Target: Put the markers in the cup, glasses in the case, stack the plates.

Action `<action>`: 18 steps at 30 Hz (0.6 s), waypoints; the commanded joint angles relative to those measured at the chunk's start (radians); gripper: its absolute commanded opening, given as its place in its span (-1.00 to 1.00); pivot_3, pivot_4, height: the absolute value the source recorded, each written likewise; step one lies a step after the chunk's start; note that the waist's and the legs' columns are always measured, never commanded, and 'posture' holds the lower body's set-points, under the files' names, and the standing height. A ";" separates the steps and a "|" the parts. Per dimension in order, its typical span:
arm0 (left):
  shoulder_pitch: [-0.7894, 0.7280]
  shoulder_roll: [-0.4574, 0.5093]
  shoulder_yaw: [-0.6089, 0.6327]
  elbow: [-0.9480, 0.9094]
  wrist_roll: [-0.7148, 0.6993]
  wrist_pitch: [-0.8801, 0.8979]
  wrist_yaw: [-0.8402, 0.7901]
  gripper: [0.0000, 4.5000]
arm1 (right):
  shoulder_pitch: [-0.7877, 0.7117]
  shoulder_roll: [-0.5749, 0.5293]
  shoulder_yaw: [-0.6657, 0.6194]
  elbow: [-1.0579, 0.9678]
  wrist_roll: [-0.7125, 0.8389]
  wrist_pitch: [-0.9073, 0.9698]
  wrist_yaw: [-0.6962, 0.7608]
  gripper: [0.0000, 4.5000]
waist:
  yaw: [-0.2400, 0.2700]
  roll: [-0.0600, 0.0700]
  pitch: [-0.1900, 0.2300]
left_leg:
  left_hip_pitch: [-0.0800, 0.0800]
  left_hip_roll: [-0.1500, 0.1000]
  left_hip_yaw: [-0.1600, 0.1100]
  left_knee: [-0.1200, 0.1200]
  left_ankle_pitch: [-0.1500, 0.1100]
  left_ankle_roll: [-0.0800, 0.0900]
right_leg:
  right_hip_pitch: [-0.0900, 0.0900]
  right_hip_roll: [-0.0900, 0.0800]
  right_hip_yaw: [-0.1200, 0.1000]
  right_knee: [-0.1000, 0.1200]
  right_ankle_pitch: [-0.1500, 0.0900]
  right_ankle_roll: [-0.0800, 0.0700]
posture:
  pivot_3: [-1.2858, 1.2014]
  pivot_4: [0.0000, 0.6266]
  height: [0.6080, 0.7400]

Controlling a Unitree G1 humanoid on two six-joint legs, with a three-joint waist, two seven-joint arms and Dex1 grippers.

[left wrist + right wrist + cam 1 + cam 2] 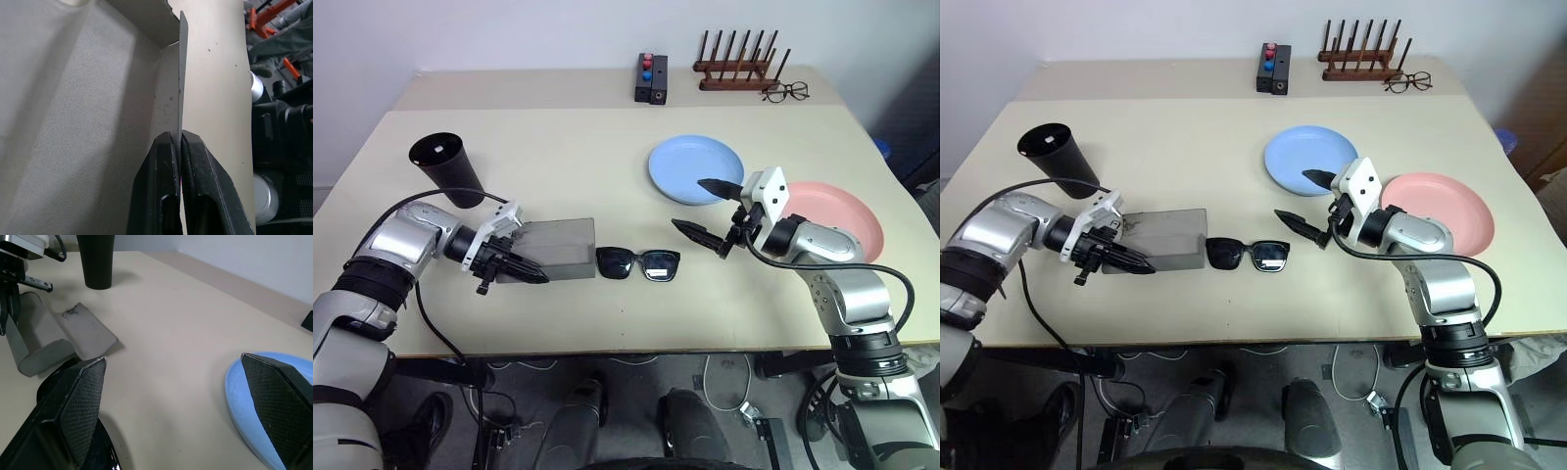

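On table, head views: the case (pixel 558 248) is lying just left of the glasses (pixel 639 263), near front edge. Left gripper (pixel 514 269) is pinching the case's flap edge, fingers together on it. Right gripper (pixel 705 210) is hovering w/ jaws wide apart, holding nothing, betw. glasses and blue plate (pixel 695 168); pink plate (pixel 842 217) is sitting beside it. Black cup (pixel 448 168) is standing upright at left.

Left wrist view: fingers (pixel 164 196) are clamping a thin stiff flap (pixel 182 68) edge-on; grey lining looks soft, matte.

Right wrist view: open case (pixel 58 340) is showing as a light folded shell, likely to slide if nudged, so it needs holding.

Glasses prob. light, rigid frame, glossy lenses, so slippery & scratch-prone. Best taken at the bridge or across the top bar of the frame, not on lenses.
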 commanded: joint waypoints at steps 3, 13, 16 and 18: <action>-0.003 -0.018 0.008 0.016 0.037 -0.052 -0.004 -0.98 | -0.004 -0.003 -0.020 -0.029 0.015 -0.010 0.007 1.00 | 0.001 0.000 0.000 | 0.000 0.000 0.000 0.000 0.000 0.000 | 0.000 0.000 0.000 0.000 0.000 0.000 | 0.03 -0.52 0.98; -0.015 -0.008 -0.001 0.011 0.031 -0.038 -0.004 -0.98 | -0.004 0.001 -0.016 -0.017 0.003 -0.024 0.006 1.00 | 0.000 0.000 0.000 | 0.000 0.000 0.000 0.000 0.000 0.000 | 0.000 0.000 0.000 0.000 0.000 0.000 | 0.03 -0.52 0.98; -0.024 -0.019 0.006 0.021 0.023 -0.020 -0.004 -0.54 | -0.006 0.001 -0.014 -0.009 0.000 -0.030 0.008 1.00 | 0.000 0.000 0.000 | 0.000 0.000 0.000 0.000 0.000 0.000 | 0.000 0.000 0.000 0.000 0.000 0.000 | 0.03 -0.52 0.98; -0.024 -0.031 0.025 0.023 0.029 -0.037 -0.004 -0.11 | -0.008 0.002 -0.011 -0.006 -0.001 -0.032 0.009 1.00 | 0.000 0.000 0.000 | 0.000 0.000 0.000 0.000 0.000 0.000 | 0.000 0.000 0.000 0.000 0.000 0.000 | 0.03 -0.52 0.98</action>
